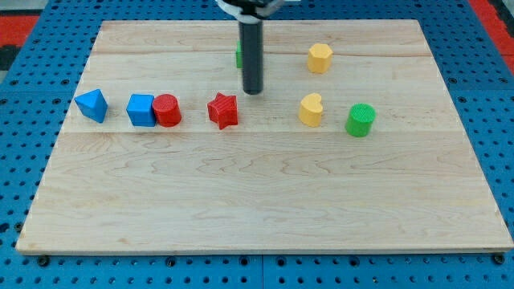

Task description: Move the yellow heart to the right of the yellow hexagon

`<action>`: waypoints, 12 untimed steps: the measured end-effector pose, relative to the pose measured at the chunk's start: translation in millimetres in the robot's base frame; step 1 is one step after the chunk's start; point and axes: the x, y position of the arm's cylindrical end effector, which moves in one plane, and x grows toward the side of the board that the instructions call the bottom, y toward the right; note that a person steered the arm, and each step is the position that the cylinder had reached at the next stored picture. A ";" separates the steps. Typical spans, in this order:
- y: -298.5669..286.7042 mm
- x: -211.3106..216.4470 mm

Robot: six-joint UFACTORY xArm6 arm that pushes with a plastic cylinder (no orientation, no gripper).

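While my tip (253, 91) bare, grasping nothing, yellow heart (311, 110) sits at its 3 o'clock, 6 o'clock of yellow hexagon (320, 58). Risk: rightward shove drives heart into green cylinder (361, 120).

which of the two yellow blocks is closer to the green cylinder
The yellow heart, just to the view's left of the green cylinder. The yellow hexagon sits farther off, near the view's top. My tip touches neither.

Pale wooden board (265, 201) on blue pegboard surface (24, 160).
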 end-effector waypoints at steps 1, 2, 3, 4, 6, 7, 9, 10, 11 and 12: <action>5.3 43.6; 47.5 55.5; 103.5 10.6; 115.7 19.8; 183.7 -14.1; 192.9 -48.6; 196.1 -26.1; 169.2 -31.3; 169.2 -26.3; 160.0 -27.6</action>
